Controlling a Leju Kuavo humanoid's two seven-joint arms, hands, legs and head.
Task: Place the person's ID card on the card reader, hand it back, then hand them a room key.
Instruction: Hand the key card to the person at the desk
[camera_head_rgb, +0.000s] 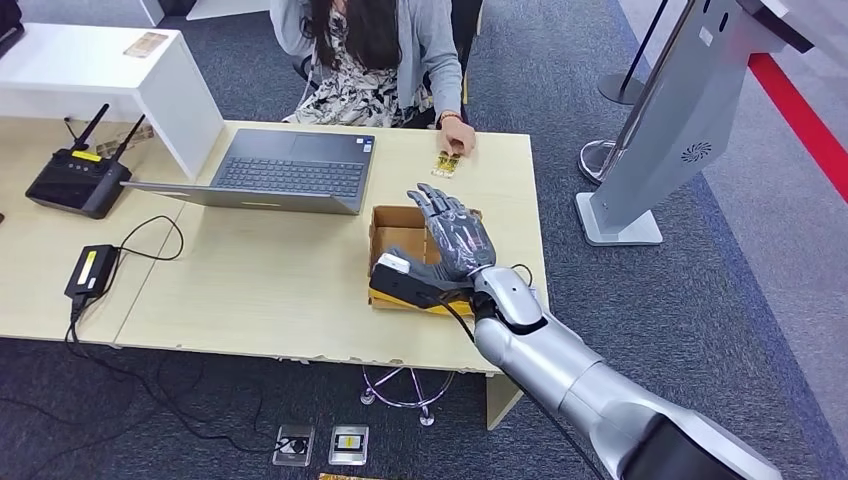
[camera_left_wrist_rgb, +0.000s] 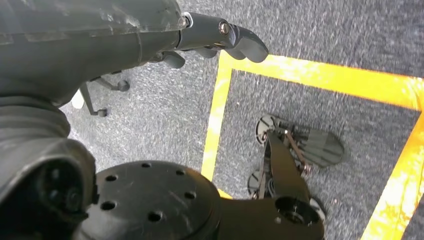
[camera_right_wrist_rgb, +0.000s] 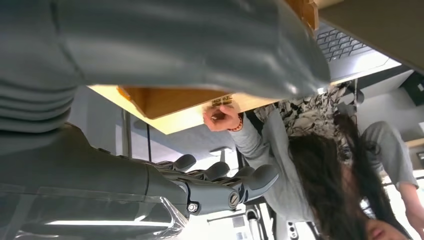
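The right hand (camera_head_rgb: 452, 238) hangs over the bench (camera_head_rgb: 260, 290) with its fingers spread and nothing in them, palm turned down above a shallow cardboard box (camera_head_rgb: 392, 222). Just under its wrist, over the near edge of that box, is the hand's own black camera mount (camera_head_rgb: 405, 282) with a pale patch on top. Beyond the fingertips, toward the far edge of the bench, the ID card (camera_head_rgb: 446, 165) lies flat, with the person's hand (camera_head_rgb: 458, 137) resting on its far end. The person (camera_head_rgb: 370, 50) sits behind it, and a laptop (camera_head_rgb: 290, 172) stands open off to the hand's left. The left hand (camera_left_wrist_rgb: 220, 37) hangs low beside the body over the grey carpet (camera_left_wrist_rgb: 320, 35), its fingers held open with nothing in them. By my reading, the task is at its first step: the card is being offered and not yet taken. The next move would call for a forward reach past the box, a light pinch on the card's near edge once the person lets go, then a carry to the reader.
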